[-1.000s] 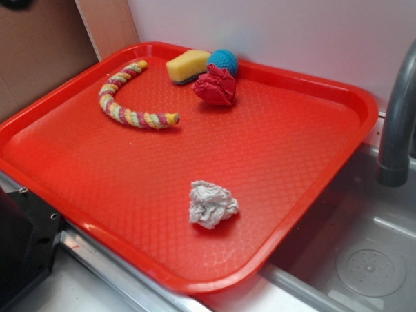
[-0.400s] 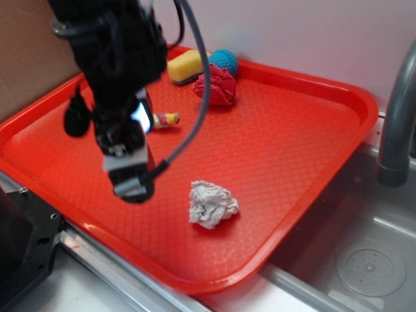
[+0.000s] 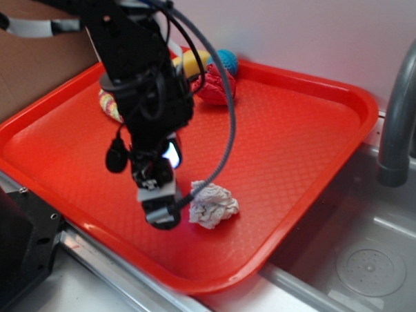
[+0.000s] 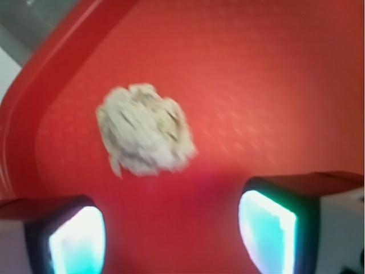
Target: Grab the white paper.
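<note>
Red tray point(image 3: 297, 145) holds the white paper point(image 3: 212, 204) near its front edge. Tool point(image 3: 162, 206) hangs just left of the wad, not touching. Wrist view: jaws spread wide, nothing between them, paper point(image 4: 145, 130) ahead of the gap.

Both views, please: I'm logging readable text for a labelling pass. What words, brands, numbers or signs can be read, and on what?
None can be read in either view.
The red tray, white paper, red wad and grey faucet show no print.
The end effector carries no legible marking; the wrist view is blurred.
</note>
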You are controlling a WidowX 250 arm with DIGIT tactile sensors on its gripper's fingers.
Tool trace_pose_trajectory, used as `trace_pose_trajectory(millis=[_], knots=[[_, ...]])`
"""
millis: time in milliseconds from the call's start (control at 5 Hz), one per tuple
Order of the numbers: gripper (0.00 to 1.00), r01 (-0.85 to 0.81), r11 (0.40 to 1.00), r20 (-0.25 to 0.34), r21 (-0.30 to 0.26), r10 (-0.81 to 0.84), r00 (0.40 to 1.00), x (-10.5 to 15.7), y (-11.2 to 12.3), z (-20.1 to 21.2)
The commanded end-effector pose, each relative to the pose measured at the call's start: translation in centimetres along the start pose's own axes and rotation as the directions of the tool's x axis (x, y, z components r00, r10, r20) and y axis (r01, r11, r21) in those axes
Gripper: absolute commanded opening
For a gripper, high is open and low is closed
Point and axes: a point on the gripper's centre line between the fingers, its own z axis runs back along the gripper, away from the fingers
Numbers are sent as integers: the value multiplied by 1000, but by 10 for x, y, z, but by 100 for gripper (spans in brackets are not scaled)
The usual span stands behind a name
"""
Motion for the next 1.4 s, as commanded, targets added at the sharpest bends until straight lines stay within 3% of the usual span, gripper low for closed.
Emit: trace_pose_trajectory(millis=[0, 200, 400, 600, 800, 1000, 1200], knots=[[100, 158, 987, -62, 10, -157, 986, 20, -30, -26], [22, 115, 991, -130, 65, -106, 986, 21, -30, -32], [0, 82, 995, -117, 54, -75, 990, 18, -28, -31], [0, 52, 998, -67, 36, -49, 997, 12, -24, -18], [0, -46, 996, 68, 70, 42, 997, 3, -10, 34], [0, -193, 974, 133, 121, 177, 975, -18, 7, 89], [0, -350, 927, 96, 132, 339, 936, -44, 24, 128]])
